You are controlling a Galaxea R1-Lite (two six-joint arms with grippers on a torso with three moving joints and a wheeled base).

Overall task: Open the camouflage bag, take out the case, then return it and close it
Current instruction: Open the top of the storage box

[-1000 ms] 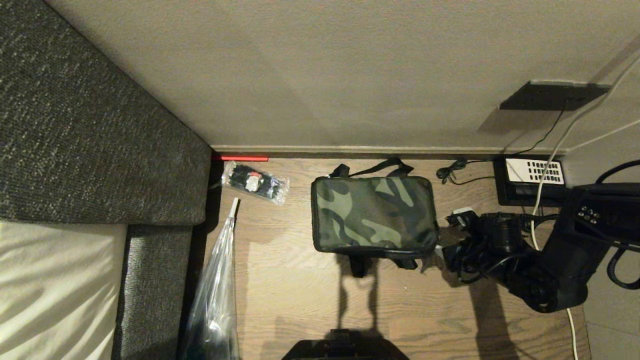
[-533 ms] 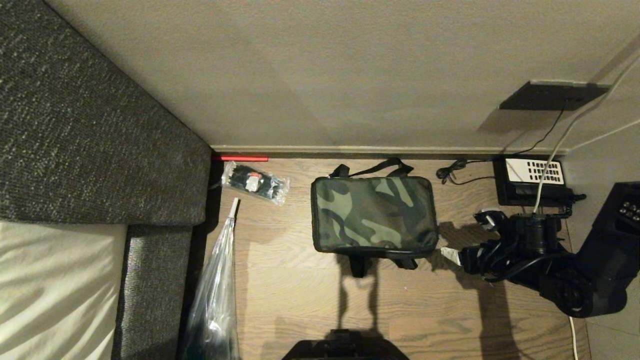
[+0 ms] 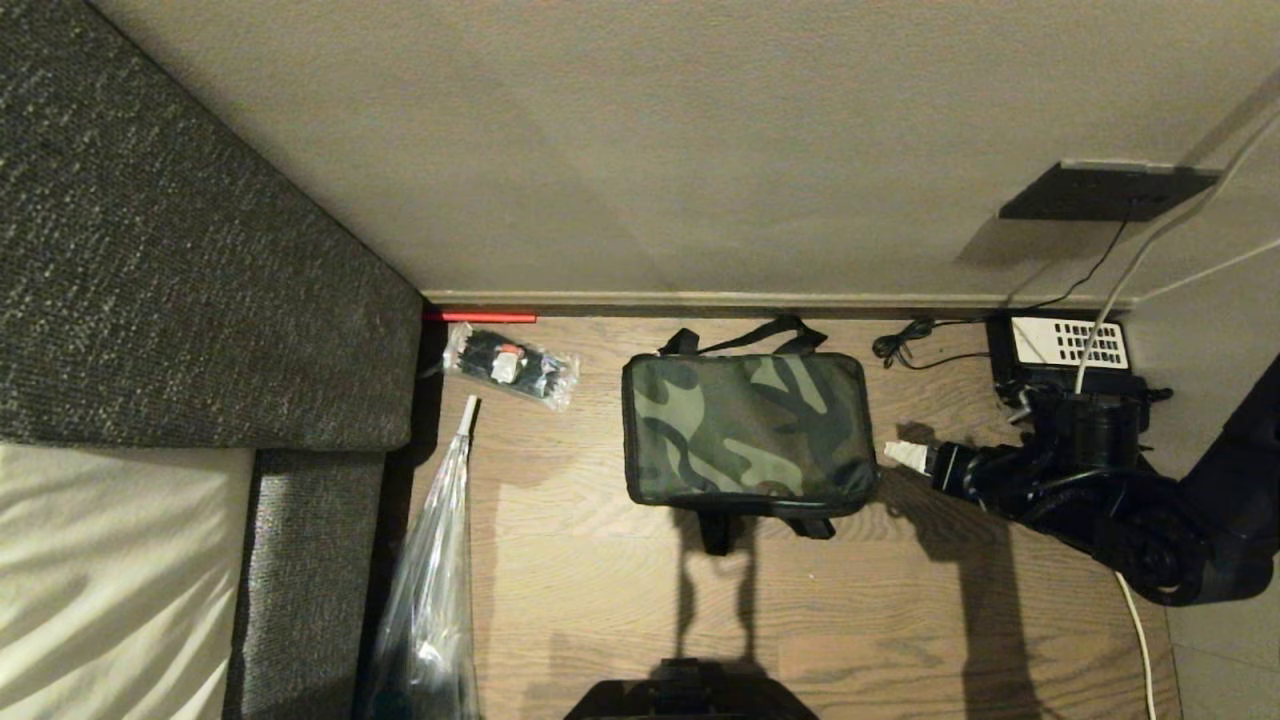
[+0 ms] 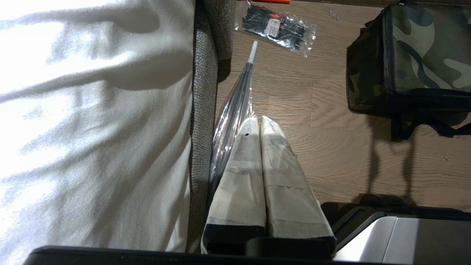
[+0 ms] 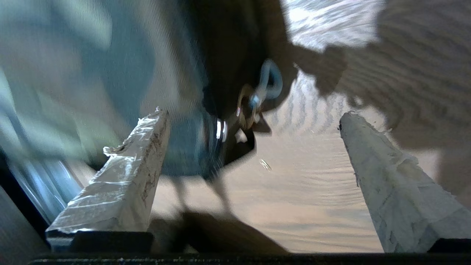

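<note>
You see the camouflage bag [image 3: 748,430] zipped shut on the floor [image 3: 850,620] by the wall. Your right gripper [image 3: 903,455], fingers spread and empty, sits just beside it; left gripper [image 4: 259,127] fingers pressed together.

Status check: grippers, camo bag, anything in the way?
Right gripper open, empty, beside camouflage bag. Left gripper shut, parked. Bag zipped shut on floor. Nothing between.
</note>
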